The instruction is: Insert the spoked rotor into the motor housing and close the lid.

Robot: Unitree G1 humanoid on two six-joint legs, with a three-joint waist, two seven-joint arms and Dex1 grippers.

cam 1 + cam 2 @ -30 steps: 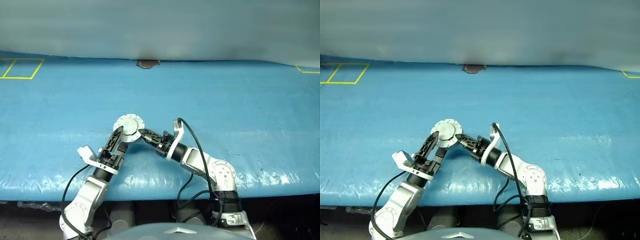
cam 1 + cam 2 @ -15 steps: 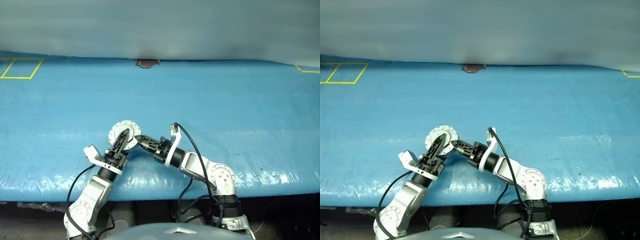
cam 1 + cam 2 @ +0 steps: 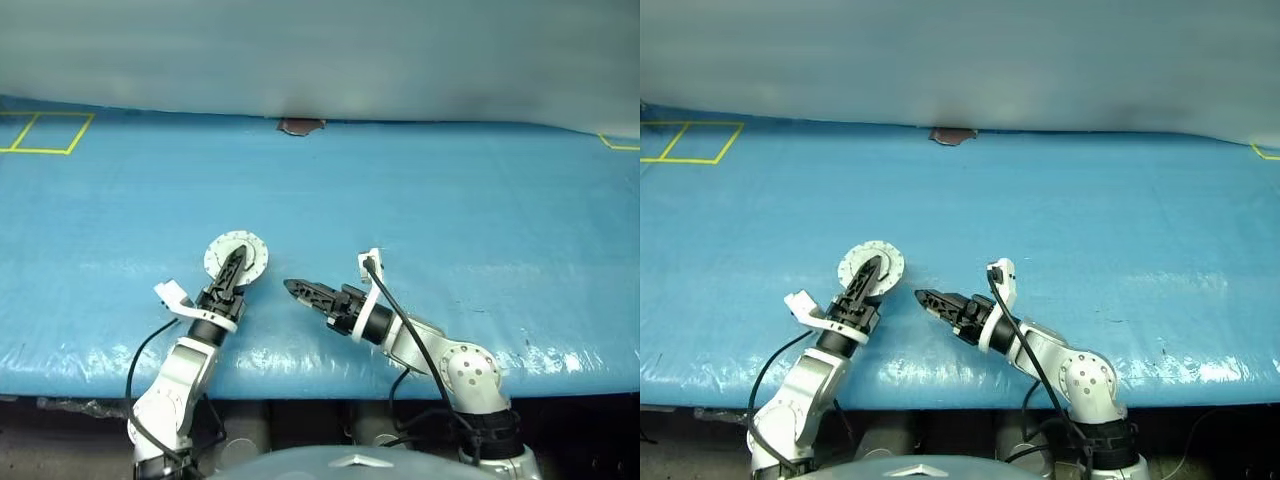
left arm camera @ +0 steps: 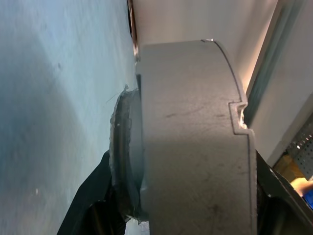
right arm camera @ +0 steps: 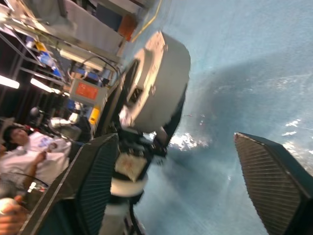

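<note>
Blue sheeting covers the table (image 3: 420, 190), with yellow tape marks (image 3: 40, 132) at its far left corner and a small brown patch (image 3: 299, 126) at the far edge under a pale backdrop.

From the head views, the left gripper (image 3: 234, 266) reaches forward with its black fingers clamped across a round grey disc, the housing (image 3: 236, 256), lid closed on it, held near the table's front part. The right gripper (image 3: 298, 290) lies just to the right of it, apart from it, pointing left and low over the sheeting.

The left wrist view adds the side of the housing (image 4: 195, 142): a thick plain grey wall with a small notch on one edge, and a thinner lip beside it, pinched between the left fingers (image 4: 90, 196).

The right wrist view looks between its own ribbed fingers (image 5: 266, 181), which stand wide apart and hold nothing. Beyond them it shows the housing (image 5: 161, 88) edge-on in the other gripper, raised off the sheeting, and a person (image 5: 24, 147) seated in the background among shelving.
</note>
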